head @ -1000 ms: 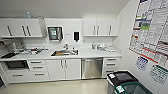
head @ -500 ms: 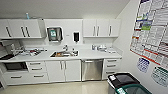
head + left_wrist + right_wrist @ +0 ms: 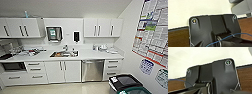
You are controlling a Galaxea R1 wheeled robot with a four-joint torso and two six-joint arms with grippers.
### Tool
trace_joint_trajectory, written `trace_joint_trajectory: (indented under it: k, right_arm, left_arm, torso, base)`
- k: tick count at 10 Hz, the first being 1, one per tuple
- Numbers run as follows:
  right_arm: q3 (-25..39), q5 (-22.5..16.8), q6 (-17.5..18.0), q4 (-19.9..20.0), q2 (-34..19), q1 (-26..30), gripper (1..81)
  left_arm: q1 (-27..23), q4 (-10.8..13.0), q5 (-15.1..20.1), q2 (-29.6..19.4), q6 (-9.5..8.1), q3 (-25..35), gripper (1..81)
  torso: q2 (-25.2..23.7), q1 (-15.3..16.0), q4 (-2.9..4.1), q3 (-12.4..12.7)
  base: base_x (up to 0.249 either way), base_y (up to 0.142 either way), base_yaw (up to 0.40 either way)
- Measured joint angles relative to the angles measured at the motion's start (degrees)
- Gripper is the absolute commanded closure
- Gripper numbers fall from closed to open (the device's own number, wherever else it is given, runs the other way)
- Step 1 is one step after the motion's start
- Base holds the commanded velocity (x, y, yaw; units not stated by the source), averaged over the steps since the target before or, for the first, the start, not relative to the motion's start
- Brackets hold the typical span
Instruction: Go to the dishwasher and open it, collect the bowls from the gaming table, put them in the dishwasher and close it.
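The dishwasher (image 3: 92, 70) is straight ahead in the head view. It is a grey steel front under the white counter, right of the sink cabinet, and its door is closed. A horizontal bar handle (image 3: 92, 61) runs along its top edge. White cabinet doors (image 3: 66, 71) stand to its left and a stack of white drawers (image 3: 112, 67) to its right.
A sink (image 3: 63, 53) is set in the counter, which carries clutter on the left. A black bin (image 3: 125, 82) and a green-rimmed bin (image 3: 136, 90) stand at the right by the poster wall (image 3: 152, 32). Pale floor (image 3: 75, 88) lies before the cabinets.
The head view has crept slightly closer to the kitchen unit, which is camera motion. Nothing in the room has moved.
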Motion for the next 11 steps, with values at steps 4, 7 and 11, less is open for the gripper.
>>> trace_joint_trajectory:
  k: [4, 7, 11]
  right_arm:
    - [-0.3, -0.28, -0.02, -0.02, -0.22, -0.2, 1.0]
    - [-0.24, -0.3, 0.0, -0.02, -0.35, -0.35, 1.0]
    - [-0.24, -0.3, 0.0, -0.02, -0.35, -0.33, 1.0]
  left_arm:
    - [0.3, 0.0, 0.17, 0.12, -0.17, 0.26, 1.0]
    - [0.3, 0.0, 0.11, 0.11, -0.17, 0.2, 1.0]
    - [0.28, -0.02, 0.09, 0.23, -0.17, 0.2, 1.0]
  torso:
    - [0.02, 0.02, 0.0, -0.02]
    - [0.02, 0.02, 0.0, -0.02]
    - [0.02, 0.02, 0.0, -0.02]
  base:
    - [0.092, 0.0, 0.0]
    - [0.092, 0.0, 0.0]
    - [0.092, 0.0, 0.0]
